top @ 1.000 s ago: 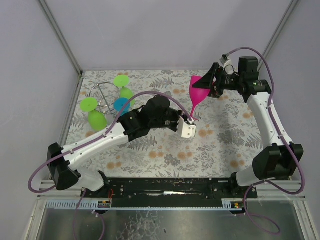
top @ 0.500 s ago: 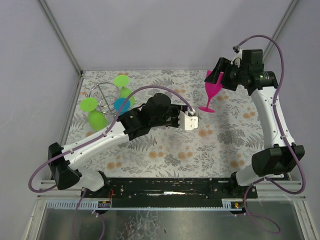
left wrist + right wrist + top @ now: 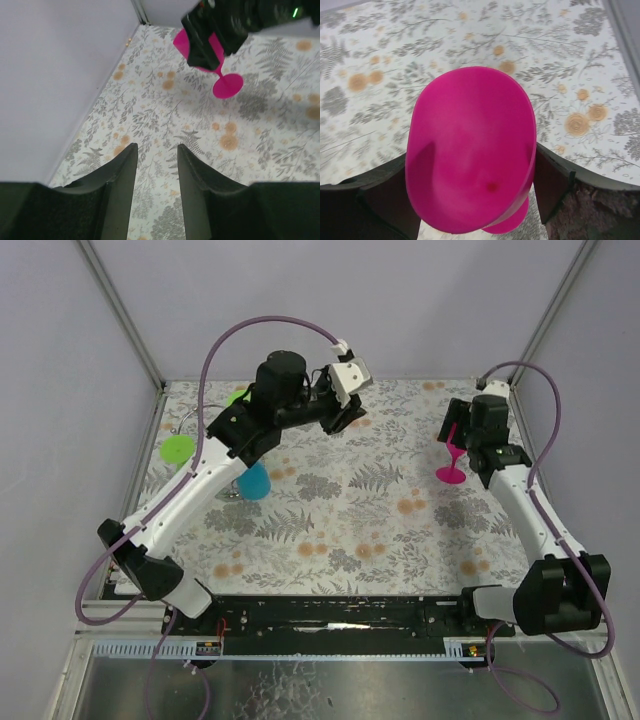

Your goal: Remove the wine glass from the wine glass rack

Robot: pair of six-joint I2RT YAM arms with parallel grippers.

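Swung up and back from mid-table, the left gripper (image 3: 156, 160) now hovers near the far edge, its jaws parted and empty, seemingly to leave its partner room. Meanwhile the right gripper (image 3: 470, 182) has brought the bright pink plastic wine glass (image 3: 452, 452) down over the right side of the floral-patterned table (image 3: 340, 525). It is clamped on the bowl so the glass stays upright, its round foot at or just above the surface; contact cannot be made out. Well apart at far left, the thin silver wire wine glass rack (image 3: 190, 422) stands partly hidden behind the left arm, a lime green glass (image 3: 178, 448) and a blue glass (image 3: 255, 480) near it. Only setting down and release appear to remain.
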